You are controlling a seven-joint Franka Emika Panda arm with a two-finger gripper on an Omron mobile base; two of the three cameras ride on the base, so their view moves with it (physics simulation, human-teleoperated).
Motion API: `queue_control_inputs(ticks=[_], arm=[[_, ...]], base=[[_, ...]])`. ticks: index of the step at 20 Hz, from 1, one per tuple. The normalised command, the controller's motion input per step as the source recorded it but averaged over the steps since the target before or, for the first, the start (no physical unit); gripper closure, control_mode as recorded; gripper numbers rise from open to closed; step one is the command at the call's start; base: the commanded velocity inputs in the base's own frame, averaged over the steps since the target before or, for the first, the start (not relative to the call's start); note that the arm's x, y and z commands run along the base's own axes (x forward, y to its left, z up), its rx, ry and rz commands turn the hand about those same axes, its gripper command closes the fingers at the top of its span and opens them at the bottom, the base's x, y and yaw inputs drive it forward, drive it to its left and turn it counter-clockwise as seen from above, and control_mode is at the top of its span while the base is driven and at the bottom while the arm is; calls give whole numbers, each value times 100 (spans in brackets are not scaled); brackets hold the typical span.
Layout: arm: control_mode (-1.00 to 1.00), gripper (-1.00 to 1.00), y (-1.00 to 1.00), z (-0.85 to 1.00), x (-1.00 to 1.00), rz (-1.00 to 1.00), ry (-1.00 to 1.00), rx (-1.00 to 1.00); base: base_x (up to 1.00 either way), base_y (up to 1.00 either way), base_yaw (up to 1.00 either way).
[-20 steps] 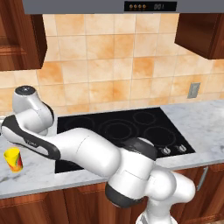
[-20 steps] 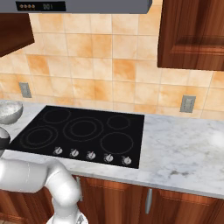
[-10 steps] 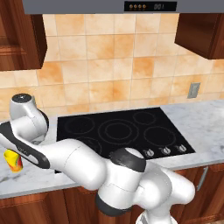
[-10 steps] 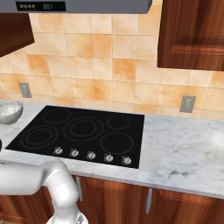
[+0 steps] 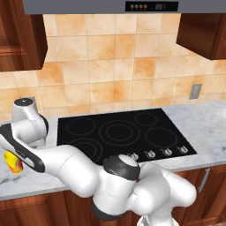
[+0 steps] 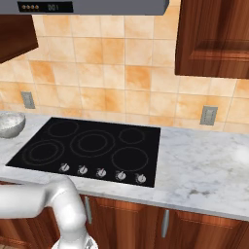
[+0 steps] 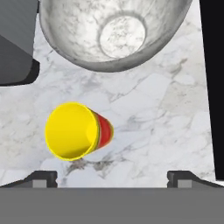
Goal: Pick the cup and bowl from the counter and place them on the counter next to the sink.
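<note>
The hand view looks straight down on the white marble counter (image 7: 148, 118). The yellow cup (image 7: 76, 131) with its red band stands upright, mouth up, nearer the left fingertip (image 7: 43, 177) than the right one. My gripper (image 7: 113, 178) hangs open above it with nothing between its fingers. The wide grey bowl (image 7: 113, 30) sits just beyond the cup, apart from it. A dark grey corner of an appliance (image 7: 15, 48) shows at the upper left. From the left base, the cup (image 5: 13, 162) peeks out under my wrist. From the right base, the bowl (image 6: 9, 124) stands at the counter's far left.
The black cooktop (image 5: 119, 132) fills the middle of the counter, and its edge (image 7: 214, 87) runs down the right side of the hand view. Knobs line its front. Bare marble (image 6: 204, 165) stretches right of the cooktop. Wall cabinets and a range hood hang above.
My arm has swung further left and lower, so the wrist now sits over the cup and covers part of it. Cup, bowl and base have not moved.
</note>
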Motion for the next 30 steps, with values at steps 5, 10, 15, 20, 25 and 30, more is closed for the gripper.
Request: queue_control_inputs(ticks=[5, 10, 15, 20, 25, 30], arm=[[-100, -100, 2, -27, 18, 0, 4, 0], [-100, -100, 19, -19, 21, -2, 3, 0], [-100, -100, 22, -8, 19, -1, 8, 0], [-100, -100, 20, -15, 21, -2, 7, 0], [-100, -100, 19, -23, 6, -2, 5, 0], [-100, -100, 18, -29, 0, -2, 1, 0]], base=[[0, 0, 0], [0, 0, 0], [0, 0, 0], [0, 0, 0], [0, 0, 0], [0, 0, 0]])
